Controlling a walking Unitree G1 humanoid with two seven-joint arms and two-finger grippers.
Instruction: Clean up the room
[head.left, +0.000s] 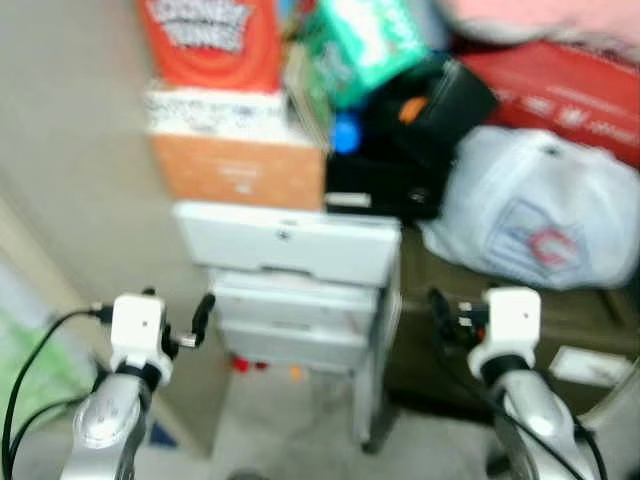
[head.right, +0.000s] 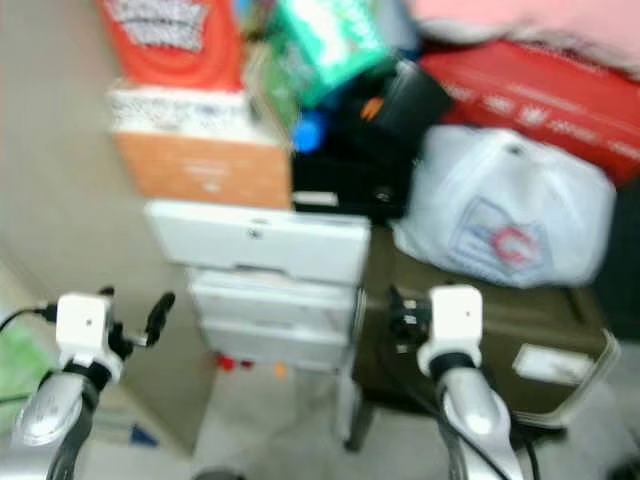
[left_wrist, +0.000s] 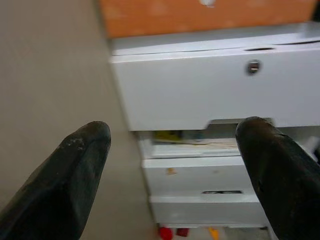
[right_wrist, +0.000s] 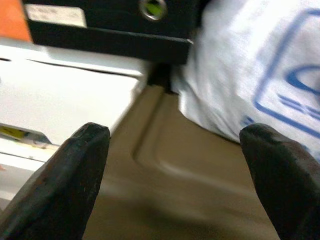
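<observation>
While both arms are raised in front of the robot, a white drawer unit (head.left: 290, 290) stands as the main landmark, its top drawer front jutting forward past the drawers below it. On top of the unit sits an orange box (head.left: 240, 170), with a white patterned box (head.left: 215, 112) and a red box (head.left: 212, 40) stacked above that; a black box (head.left: 385, 180) rests on the unit's right part, and a green packet (head.left: 365, 40) leans above it. Right of the unit, touching its side, is a dark olive table (head.right: 480, 320), and a white plastic bag (head.left: 545, 205) lies on it, pressed against the black box. Left of the unit runs a bare beige wall (head.left: 70, 150), with open floor (head.left: 290, 420) below and in front of the drawers. Just left of the unit's lower drawers, the left gripper (head.left: 185, 325) hovers with its fingers (left_wrist: 75, 170) spread wide and nothing between them. Over the table's near edge, just right of the unit, the right gripper (right_wrist: 175, 165) is likewise spread wide and empty. Small red and orange bits (head.left: 250, 366) lie on the floor under the unit.
</observation>
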